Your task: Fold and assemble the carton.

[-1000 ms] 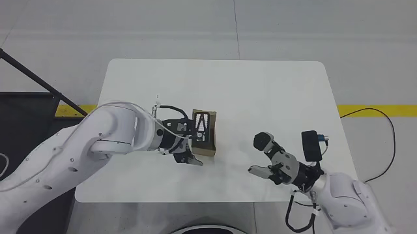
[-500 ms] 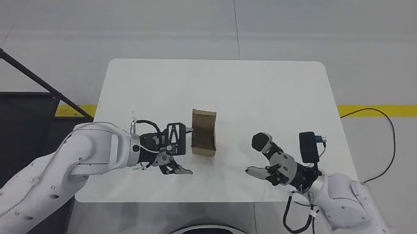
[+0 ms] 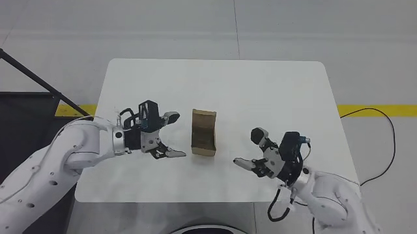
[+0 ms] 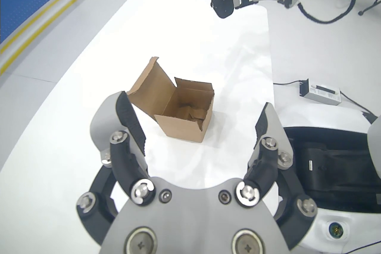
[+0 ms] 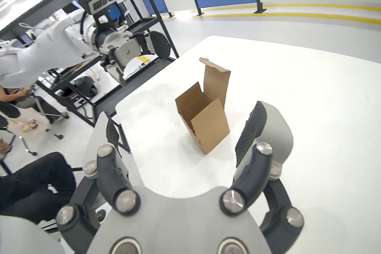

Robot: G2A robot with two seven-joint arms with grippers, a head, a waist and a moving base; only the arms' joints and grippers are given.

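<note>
The carton (image 3: 203,133) stands erected on the surface (image 3: 260,90), near its middle, lid flap (image 5: 216,81) upright. Left hand (image 3: 174,135) and right hand (image 3: 248,148) flank it, spread wide, empty. Closing seems next: one steadies, one folds the lid down.

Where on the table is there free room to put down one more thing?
The far half of the table, from the carton to the far edge, is bare. A narrower strip between carton and near edge is free too. It is crowded beside the carton, flanked by the open left tool and right tool.
</note>
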